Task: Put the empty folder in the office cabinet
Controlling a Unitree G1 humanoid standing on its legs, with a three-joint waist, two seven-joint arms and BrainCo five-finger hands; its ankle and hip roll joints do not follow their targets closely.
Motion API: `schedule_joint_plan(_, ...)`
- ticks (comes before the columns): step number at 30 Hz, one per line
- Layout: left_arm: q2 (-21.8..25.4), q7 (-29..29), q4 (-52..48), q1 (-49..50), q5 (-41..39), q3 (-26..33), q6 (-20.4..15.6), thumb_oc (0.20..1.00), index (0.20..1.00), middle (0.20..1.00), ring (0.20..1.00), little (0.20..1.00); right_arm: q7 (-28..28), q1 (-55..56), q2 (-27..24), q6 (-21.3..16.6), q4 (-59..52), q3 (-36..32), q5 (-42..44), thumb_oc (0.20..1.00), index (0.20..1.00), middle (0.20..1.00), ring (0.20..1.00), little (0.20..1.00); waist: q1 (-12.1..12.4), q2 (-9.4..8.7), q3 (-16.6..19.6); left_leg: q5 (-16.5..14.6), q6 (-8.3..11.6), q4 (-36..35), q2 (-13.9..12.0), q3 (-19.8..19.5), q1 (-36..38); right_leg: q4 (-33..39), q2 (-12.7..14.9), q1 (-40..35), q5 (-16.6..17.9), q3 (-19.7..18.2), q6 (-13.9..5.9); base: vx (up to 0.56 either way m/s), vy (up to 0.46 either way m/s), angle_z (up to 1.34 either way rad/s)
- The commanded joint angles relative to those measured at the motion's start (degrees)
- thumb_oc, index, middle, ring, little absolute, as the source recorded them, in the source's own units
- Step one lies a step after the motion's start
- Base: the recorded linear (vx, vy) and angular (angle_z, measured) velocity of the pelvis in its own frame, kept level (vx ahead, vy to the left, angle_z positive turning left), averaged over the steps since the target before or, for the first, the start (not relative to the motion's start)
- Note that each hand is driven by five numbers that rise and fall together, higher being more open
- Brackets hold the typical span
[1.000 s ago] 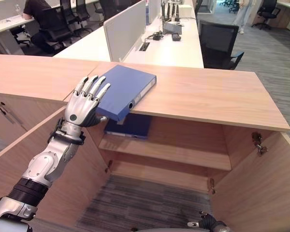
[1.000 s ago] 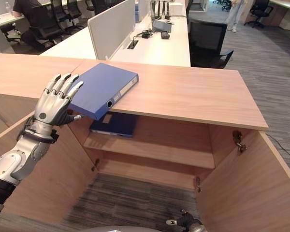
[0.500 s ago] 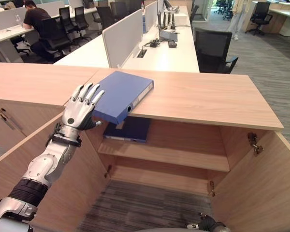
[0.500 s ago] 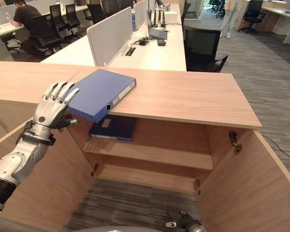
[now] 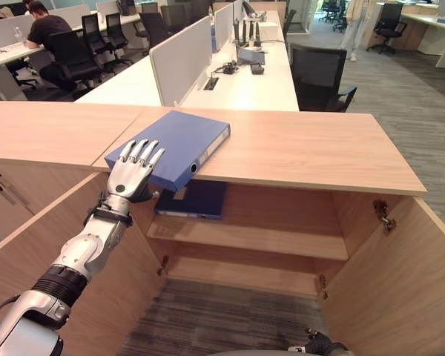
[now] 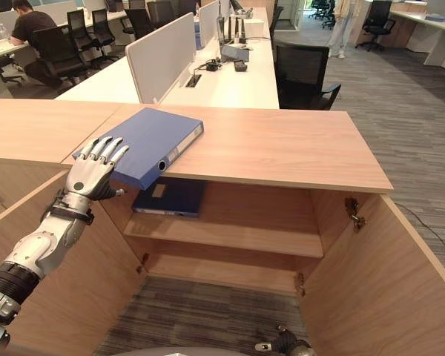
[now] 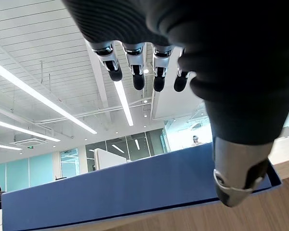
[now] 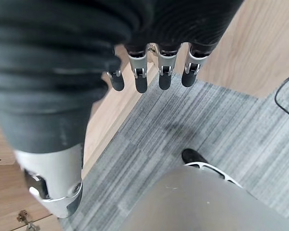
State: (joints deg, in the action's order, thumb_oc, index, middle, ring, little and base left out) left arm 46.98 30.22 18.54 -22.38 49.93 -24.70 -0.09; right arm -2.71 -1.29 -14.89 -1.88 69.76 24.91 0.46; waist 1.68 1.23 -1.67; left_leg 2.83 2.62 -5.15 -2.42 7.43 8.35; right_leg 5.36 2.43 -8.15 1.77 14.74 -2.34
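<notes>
A blue folder (image 5: 184, 142) lies flat on the wooden cabinet top (image 5: 319, 148), its near corner jutting past the front edge. My left hand (image 5: 132, 172) is open, its straight fingers spread over that near left corner and the thumb below the edge. In the left wrist view the fingers (image 7: 137, 72) reach out above the folder (image 7: 135, 192). A darker blue folder (image 5: 196, 200) rests on the upper shelf (image 5: 267, 241) of the open cabinet. My right hand (image 5: 319, 345) hangs low at the bottom, with its fingers (image 8: 140, 77) relaxed and open.
Both cabinet doors stand wide open, left (image 5: 30, 259) and right (image 5: 404, 297). A second cabinet (image 5: 37, 126) adjoins on the left. Behind are white desks (image 5: 237, 74), a black chair (image 5: 319, 70) and a seated person (image 5: 48, 37). Grey carpet (image 5: 222, 322) lies below.
The camera has shifted. My left hand has slid a little further over the folder's near corner. The folder lies where it was.
</notes>
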Motion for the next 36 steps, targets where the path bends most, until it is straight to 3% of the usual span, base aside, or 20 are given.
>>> schedule_joint_plan(1,1.2,1.2,6.2,-10.6,0.3,-0.1,2.2,1.0,1.0,1.0,1.0,1.0,-0.5,-3.1,-0.6,-0.7,1.0,2.7,-2.0,1.0,1.0,1.0,1.0,1.0,-1.2,-3.33,-0.8,-6.5,-0.78,0.1,2.2,-1.5,0.6,-0.4,3.6,-1.7,-0.8,1.0,-5.45,0.0,0.0,0.0)
schedule_joint_plan(11,3.0,1.4,12.6,-15.1,0.6,-2.6,4.6,1.0,1.0,1.0,1.0,1.0,-1.2,-3.3,-1.5,-0.7,1.2,2.1,-1.4,1.0,1.0,1.0,1.0,1.0,-1.6,-3.27,-0.5,-6.6,-0.72,0.1,2.2,-1.2,0.9,-0.4,3.5,-1.6,-0.7,0.7,-5.58,0.0,0.0,0.0)
schedule_joint_plan(36,1.3,0.4,15.7,-12.8,-0.2,-2.8,4.5,1.0,1.0,1.0,1.0,1.0,-2.0,-2.9,-2.6,-0.5,1.5,0.8,-1.4,1.0,1.0,1.0,1.0,1.0,-2.1,-3.56,-0.8,-6.7,-0.68,0.1,2.0,-0.7,1.4,-0.4,3.4,-1.8,-0.8,0.4,-5.49,0.0,0.0,0.0)
